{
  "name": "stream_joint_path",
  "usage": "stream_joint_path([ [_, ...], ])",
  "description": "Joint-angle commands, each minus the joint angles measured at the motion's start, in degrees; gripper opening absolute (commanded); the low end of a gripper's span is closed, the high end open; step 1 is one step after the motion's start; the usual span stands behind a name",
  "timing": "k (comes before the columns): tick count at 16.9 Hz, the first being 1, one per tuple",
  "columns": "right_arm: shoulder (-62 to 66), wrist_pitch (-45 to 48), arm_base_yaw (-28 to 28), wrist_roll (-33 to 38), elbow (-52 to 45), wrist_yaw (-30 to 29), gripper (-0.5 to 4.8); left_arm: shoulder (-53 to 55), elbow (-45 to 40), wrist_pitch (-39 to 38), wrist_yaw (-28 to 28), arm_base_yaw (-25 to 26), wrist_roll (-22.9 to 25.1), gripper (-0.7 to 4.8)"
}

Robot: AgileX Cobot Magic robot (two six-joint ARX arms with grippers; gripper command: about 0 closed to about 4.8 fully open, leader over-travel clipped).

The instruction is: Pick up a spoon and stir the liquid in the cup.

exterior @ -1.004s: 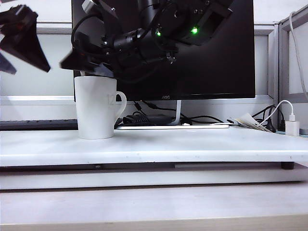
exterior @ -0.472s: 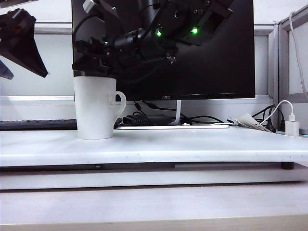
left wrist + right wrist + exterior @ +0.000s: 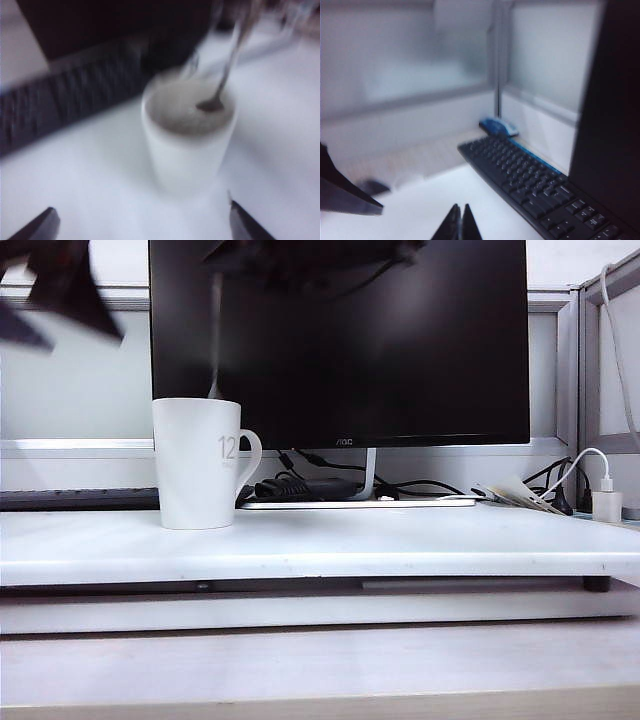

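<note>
The white cup stands on the left of the white platform, its loop handle turned to the right. Seen from the left wrist, the cup holds greyish-brown liquid. The thin spoon hangs upright as a blurred streak over the cup, with its bowl at the cup's mouth. My right gripper is shut, with the spoon's handle pinched between its tips; its arm is a dark blur at the exterior view's top edge. My left gripper is open, above and to the left of the cup.
A black monitor stands behind the cup, with cables and a dark box at its foot. A black keyboard lies behind the platform. A white charger sits at the far right. Partition walls close in the back and right.
The right gripper has shut just over the cup's rim and risen to the frame's top edge, drawing the spoon upward. The left gripper has tilted but stays at the upper left.
</note>
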Motion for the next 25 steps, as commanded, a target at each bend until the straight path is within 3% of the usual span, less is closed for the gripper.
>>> stream_joint_path([
  [1, 1.6, -10.5, -1.9, 5.7, 6.3, -3.9, -0.06, 0.0, 0.5, 5.6, 3.0, 0.0, -0.7, 4.66],
  [6, 7.8, -12.5, -1.8, 6.2, 13.8, -6.6, -0.06, 1.7, 0.5, 6.9, 3.2, 0.0, -0.8, 4.66],
  [12, 13.5, -8.9, -1.8, 6.1, 14.1, -6.8, -0.06, 1.8, 0.5, 6.9, 3.2, 0.0, -0.8, 4.66],
  [16, 13.9, -9.9, -1.8, 5.7, 14.1, -14.9, -0.06, 1.8, 0.5, 6.8, 2.7, 0.0, -0.2, 4.66],
  [19, 13.9, -19.7, -2.3, 1.3, 14.0, -10.1, -0.06, 1.8, 0.5, 6.7, 2.8, 0.0, -0.2, 4.66],
  [22, 13.9, -15.8, -2.3, -0.1, 14.7, -2.3, -0.06, 1.8, 0.5, 5.9, 2.8, 0.0, -0.2, 4.66],
  [23, 13.9, -14.9, -2.2, -0.3, 16.7, -1.8, -0.06, 1.8, 0.5, 5.6, 2.8, 0.0, -0.2, 4.66],
  [25, 13.9, -10.9, -2.0, -0.3, 17.7, -6.8, -0.06, 1.8, 0.5, 5.6, 2.8, 0.0, -0.2, 4.66],
])
